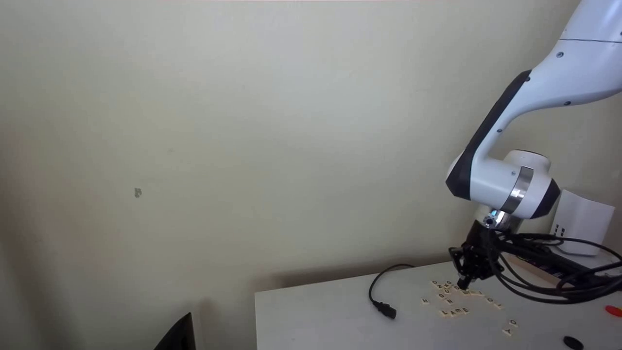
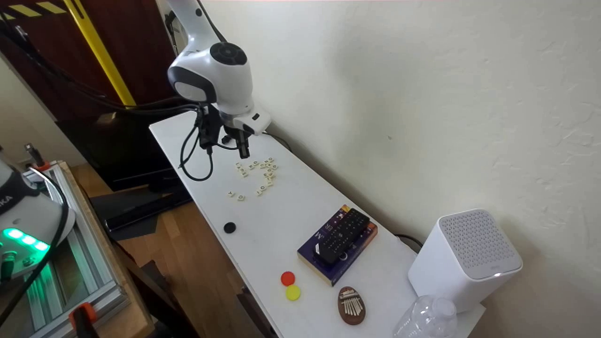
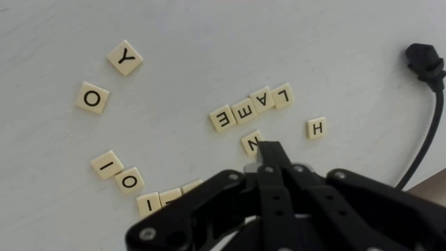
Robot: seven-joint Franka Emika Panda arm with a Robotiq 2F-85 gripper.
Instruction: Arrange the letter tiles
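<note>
Where tiles (image 3: 244,111) lie, gripper (image 2: 243,153) hovers.

Letter tiles (image 1: 454,313) on a white table (image 1: 316,316), pincer (image 1: 463,285) low over some (black cable (image 1: 386,310) nearby)

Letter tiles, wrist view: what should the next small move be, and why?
Probably nudge the tile partly hidden by the jaws' tip toward the row of four tiles: it lies apart from that row, and the jaws are shut, so a push seems likelier than a grip.

Smooth letter tiles (image 3: 124,66); matt tool (image 3: 273,152)
</note>
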